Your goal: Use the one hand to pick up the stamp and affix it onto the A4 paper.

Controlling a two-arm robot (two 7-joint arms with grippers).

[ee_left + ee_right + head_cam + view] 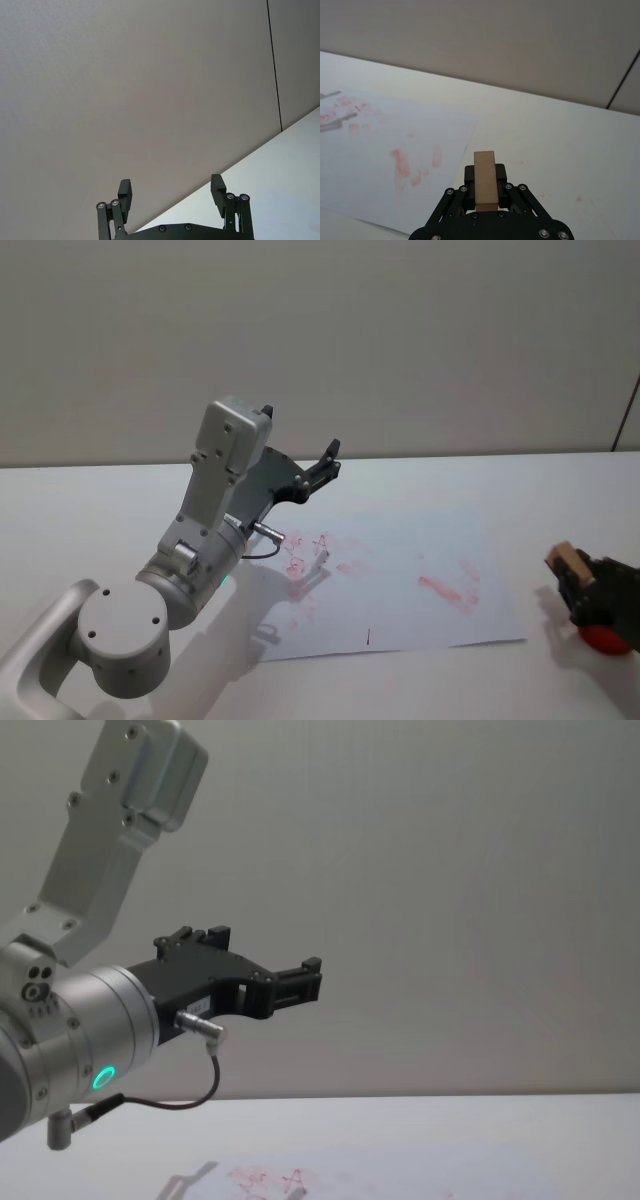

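Note:
The stamp (pixel 571 562) is a small tan wooden block held off the right side of the A4 paper (pixel 400 580). My right gripper (pixel 578 578) is shut on it, just above the table. In the right wrist view the stamp (pixel 484 167) stands upright between the black jaws of the right gripper (pixel 485 184), and the A4 paper (pixel 385 160) lies to the left of it with red smears. My left gripper (pixel 325 465) hangs raised over the paper's far left corner, open and holding nothing. The left wrist view has the left gripper (pixel 171 192) pointing at the wall.
A red round thing (pixel 606 638) sits right under the right gripper at the table's right edge. The left arm's grey body (pixel 200 550) stands over the paper's left side. The left gripper (pixel 300 982) sits high above the table in the chest view.

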